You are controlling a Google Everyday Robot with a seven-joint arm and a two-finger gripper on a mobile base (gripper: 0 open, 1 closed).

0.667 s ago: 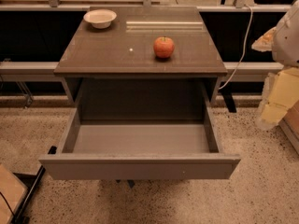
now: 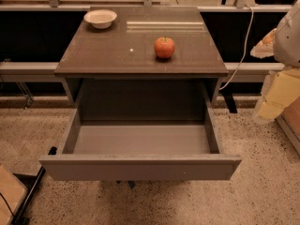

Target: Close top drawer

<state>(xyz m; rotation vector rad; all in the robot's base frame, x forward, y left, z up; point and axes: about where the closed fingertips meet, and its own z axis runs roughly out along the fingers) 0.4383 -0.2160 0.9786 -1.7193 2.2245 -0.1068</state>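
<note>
Grey top drawer (image 2: 140, 167), left of my claw (image 2: 271, 104) (spread), wants a centred, square push.

The top drawer (image 2: 140, 167) is plain grey inside and out, under a dull brown bench (image 2: 108, 50) bearing a red-orange apple (image 2: 164, 47) and a white bowl (image 2: 100, 18), the floor (image 2: 262, 191) is speckled beige, and the claw (image 2: 269, 108) at the right edge is pale cream-yellow.
</note>
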